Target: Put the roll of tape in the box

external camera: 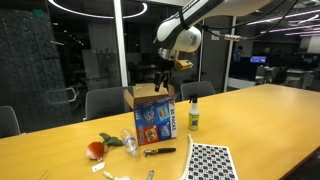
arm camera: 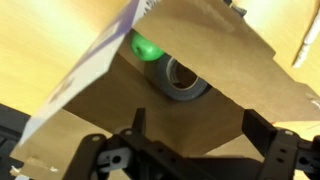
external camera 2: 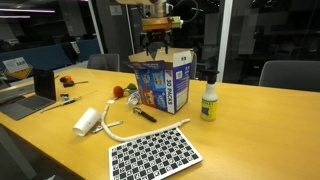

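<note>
The box (external camera: 153, 113) stands upright on the wooden table, with blue printed sides and open brown flaps; it shows in both exterior views (external camera 2: 165, 82). My gripper (external camera: 163, 76) hangs just above its open top, also in an exterior view (external camera 2: 156, 45). In the wrist view the gripper (arm camera: 190, 135) is open and empty, its two fingers apart over a brown flap (arm camera: 215, 60). The black roll of tape (arm camera: 184, 78) lies flat inside the box beside a green round thing (arm camera: 147, 47), partly hidden by the flap.
A white bottle with a black cap (external camera: 194, 114) stands beside the box (external camera 2: 209, 101). A checkered sheet (external camera 2: 155, 155), a black-handled tool (external camera 2: 145, 115), a red item (external camera: 96, 149), a white roll (external camera 2: 86, 122) and a cable lie on the table. Chairs stand behind.
</note>
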### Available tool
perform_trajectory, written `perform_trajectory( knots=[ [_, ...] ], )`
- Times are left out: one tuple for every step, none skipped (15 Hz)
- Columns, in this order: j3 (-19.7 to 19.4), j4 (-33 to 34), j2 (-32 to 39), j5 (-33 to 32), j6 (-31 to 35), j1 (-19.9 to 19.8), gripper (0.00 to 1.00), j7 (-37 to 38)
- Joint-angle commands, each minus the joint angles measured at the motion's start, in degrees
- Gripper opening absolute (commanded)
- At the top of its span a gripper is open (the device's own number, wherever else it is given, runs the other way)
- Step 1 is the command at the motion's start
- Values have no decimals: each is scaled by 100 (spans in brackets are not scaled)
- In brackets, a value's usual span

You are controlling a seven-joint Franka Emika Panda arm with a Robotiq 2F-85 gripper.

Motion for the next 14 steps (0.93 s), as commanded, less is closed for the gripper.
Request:
perform_trajectory(
  knots=[
    [-244,-384,-982,-558,-1162,-2,100,433],
    [-303,-520,-1266,-677,-1442,-15,100,499],
    [-360,-675,-1568,-760,-1681,-30,100,573],
    [-410,-821,-1849,-830,-1889,-41,100,640],
    [-461,-1005,-2161,-900,-2071,-49,100,737],
    [-507,-1226,-2480,-976,-2190,-58,100,865],
    [-549,-1453,-2807,-972,-2329,-68,100,947],
    [-588,-1723,-3144,-996,-2447,-76,100,1087],
    [-627,-1977,-3467,-1005,-2560,-86,100,1235],
    [-647,-2255,-3798,-1013,-2697,-124,100,1651],
    [-657,-2546,-4131,-1023,-2788,-147,100,1900],
    [-653,-2803,-4450,-1043,-2948,-181,100,2175],
    [-635,-3011,-4718,-1047,-3109,-218,100,2444],
    [-615,-3225,-4988,-1026,-3280,-260,100,2720]
  ],
)
